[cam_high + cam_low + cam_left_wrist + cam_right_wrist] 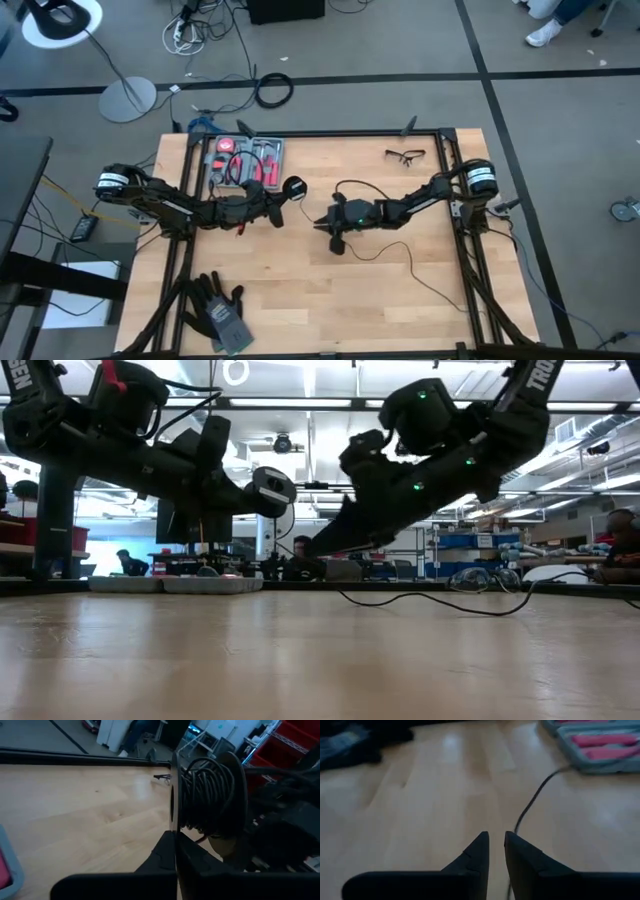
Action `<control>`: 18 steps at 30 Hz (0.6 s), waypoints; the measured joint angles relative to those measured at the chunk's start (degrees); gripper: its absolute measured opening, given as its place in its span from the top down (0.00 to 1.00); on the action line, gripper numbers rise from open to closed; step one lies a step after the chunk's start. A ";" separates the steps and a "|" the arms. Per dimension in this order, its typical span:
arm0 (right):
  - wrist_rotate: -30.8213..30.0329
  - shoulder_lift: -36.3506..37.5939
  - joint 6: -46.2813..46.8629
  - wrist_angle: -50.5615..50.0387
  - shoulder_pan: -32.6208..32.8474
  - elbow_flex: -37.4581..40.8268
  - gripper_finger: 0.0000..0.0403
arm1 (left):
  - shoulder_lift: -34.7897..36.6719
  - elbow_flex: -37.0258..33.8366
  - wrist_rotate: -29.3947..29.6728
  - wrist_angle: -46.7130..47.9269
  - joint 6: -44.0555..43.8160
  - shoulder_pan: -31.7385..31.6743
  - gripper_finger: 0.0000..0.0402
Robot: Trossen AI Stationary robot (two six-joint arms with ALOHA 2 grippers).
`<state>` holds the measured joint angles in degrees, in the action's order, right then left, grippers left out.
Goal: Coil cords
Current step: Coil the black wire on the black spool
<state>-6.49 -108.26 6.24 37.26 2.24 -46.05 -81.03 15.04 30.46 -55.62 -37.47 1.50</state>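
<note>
The table point(320, 300) is light brown wood. The cord point(400, 255) is thin and black. The spool point(207, 795) is black too. The tool tray point(245, 160) is grey with red tools inside. The gloves point(220, 310) are dark grey. Both arms are black.

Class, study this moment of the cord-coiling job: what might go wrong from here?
1. The left claw pinches only the rim of the raised spool; it may twist or slip out.
2. Cord lies slack across the table; it may snag or tangle.
3. The right claw has the cord beside a finger, not clearly between; it could miss it.
</note>
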 joint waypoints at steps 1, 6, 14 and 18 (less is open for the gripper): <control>-1.05 -0.14 -0.02 0.02 -0.07 -0.46 0.85 | 0.00 0.00 0.18 0.41 0.00 0.00 1.00; -2.34 0.83 -0.46 -2.10 -0.82 -0.91 0.82 | 0.00 -0.03 0.39 1.46 0.07 0.00 1.00; -2.40 0.58 -0.66 -5.55 -1.48 -0.89 0.73 | 0.00 -0.03 0.88 1.39 1.27 0.00 1.00; -2.28 0.58 -2.24 -6.27 -1.18 -0.89 0.70 | 0.00 -0.03 1.22 1.32 1.27 0.00 1.00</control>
<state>-8.77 -107.68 4.00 30.98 1.05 -46.94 -81.03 15.00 31.68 -54.30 -36.21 1.50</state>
